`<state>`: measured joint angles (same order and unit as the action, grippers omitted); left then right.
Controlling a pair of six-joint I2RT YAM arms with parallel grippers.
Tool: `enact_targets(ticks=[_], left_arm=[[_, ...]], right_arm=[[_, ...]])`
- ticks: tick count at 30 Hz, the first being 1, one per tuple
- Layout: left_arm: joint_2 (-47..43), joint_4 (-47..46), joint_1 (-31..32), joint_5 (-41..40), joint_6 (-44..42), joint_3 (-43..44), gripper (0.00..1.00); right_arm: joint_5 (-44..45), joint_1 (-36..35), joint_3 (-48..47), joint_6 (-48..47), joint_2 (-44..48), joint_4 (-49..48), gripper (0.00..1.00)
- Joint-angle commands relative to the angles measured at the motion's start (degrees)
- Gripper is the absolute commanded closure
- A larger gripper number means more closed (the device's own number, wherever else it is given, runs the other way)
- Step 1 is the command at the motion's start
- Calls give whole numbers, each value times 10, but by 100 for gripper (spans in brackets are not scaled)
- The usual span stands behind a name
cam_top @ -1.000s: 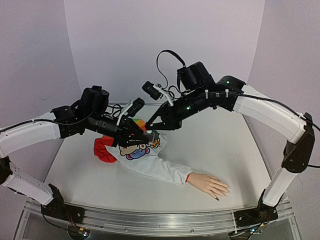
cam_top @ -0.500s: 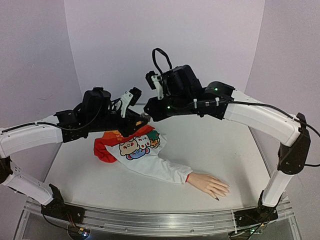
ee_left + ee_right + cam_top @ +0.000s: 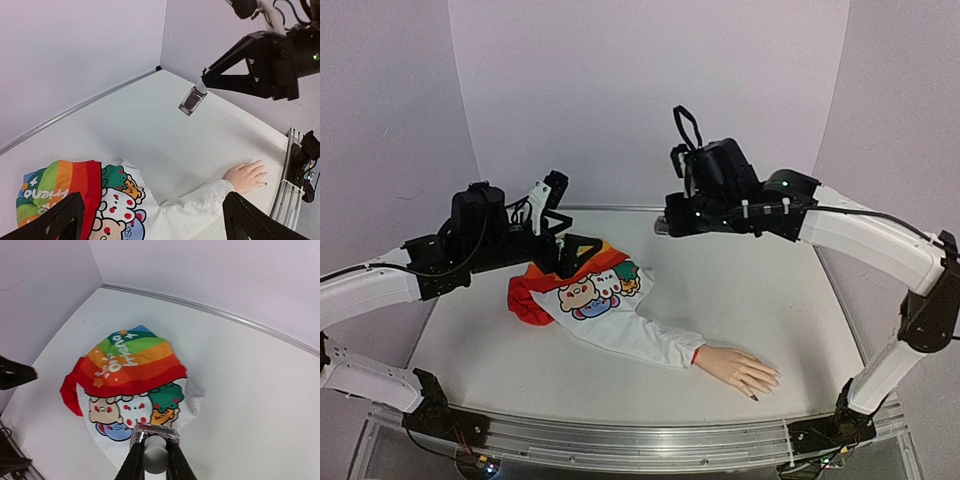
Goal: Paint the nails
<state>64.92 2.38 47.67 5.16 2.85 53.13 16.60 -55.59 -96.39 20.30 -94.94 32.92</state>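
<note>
Your right gripper (image 3: 154, 466) pinches the small clear bottle (image 3: 191, 100) by its cap, high beyond the mannequin hand (image 3: 740, 368). Left gripper (image 3: 152, 212) gapes empty, far left of it.

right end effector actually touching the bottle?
Touching. The left wrist view shows the right end effector closed on the top end of the small clear bottle, with no gap, and the bottle hangs in the air.
</note>
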Motion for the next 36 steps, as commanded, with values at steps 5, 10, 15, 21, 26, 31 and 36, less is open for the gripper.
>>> enact_targets(ticks=[5,10,15,21,26,31,36], left_arm=[[-42,-35,0,-48,-5,-15,0],[-63,-43,0,-121,-9,-19,0],[-79,-55,0,-169,-3,-31,0],[-89,-46,0,-184,2,-32,0],[-96,-44,0,-185,3,-34,0],[-99,-44,0,-182,5,-35,0],[-106,-38,0,-183,6,-36,0]], right_arm=[[201,123,288,119,162,-6,100],[199,196,408,181,215,-5,100],[198,248,472,256,222,-4,100],[210,280,491,313,189,-4,100],[203,285,484,335,152,-5,100],[188,288,468,336,101,-18,100],[172,291,471,332,69,-47,99]])
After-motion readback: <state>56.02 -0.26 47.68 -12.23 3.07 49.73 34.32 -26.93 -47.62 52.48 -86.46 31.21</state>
